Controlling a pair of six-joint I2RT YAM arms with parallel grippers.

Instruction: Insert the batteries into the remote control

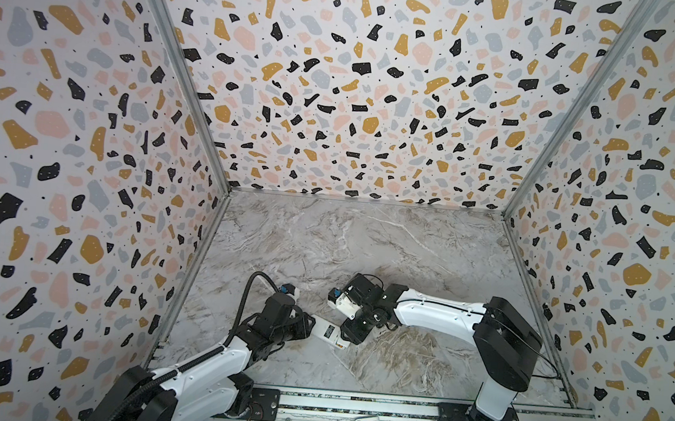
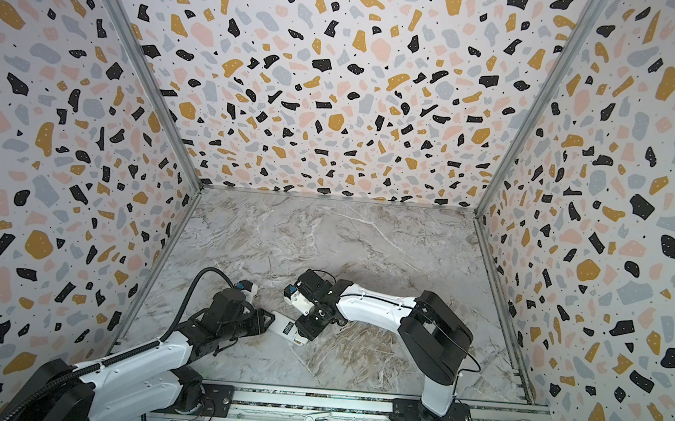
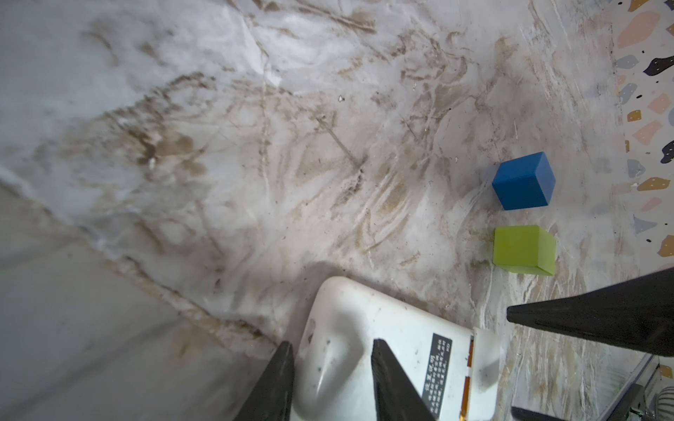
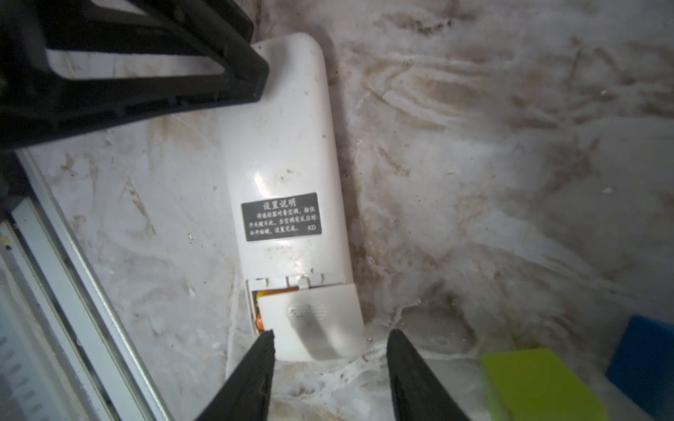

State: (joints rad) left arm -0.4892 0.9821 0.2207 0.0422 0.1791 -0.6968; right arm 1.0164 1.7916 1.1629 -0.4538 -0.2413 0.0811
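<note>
Low over the table (image 1: 366, 243), right pincer (image 4: 330, 333) stands wide at the remote control (image 4: 284, 145); left pincer (image 3: 332, 342) unclear.

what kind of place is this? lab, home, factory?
Most likely a lab data-collection booth, not a real room: patterned panel walls in metal framing box in a marble-print tabletop, and the left arm and right arm sit on a slotted rail at its front edge.

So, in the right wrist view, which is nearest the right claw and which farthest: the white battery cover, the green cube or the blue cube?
1. white battery cover, at the remote control end, between the right claw tips.
2. green cube, on the table off to one side.
3. blue cube, just beyond the green one.
</note>
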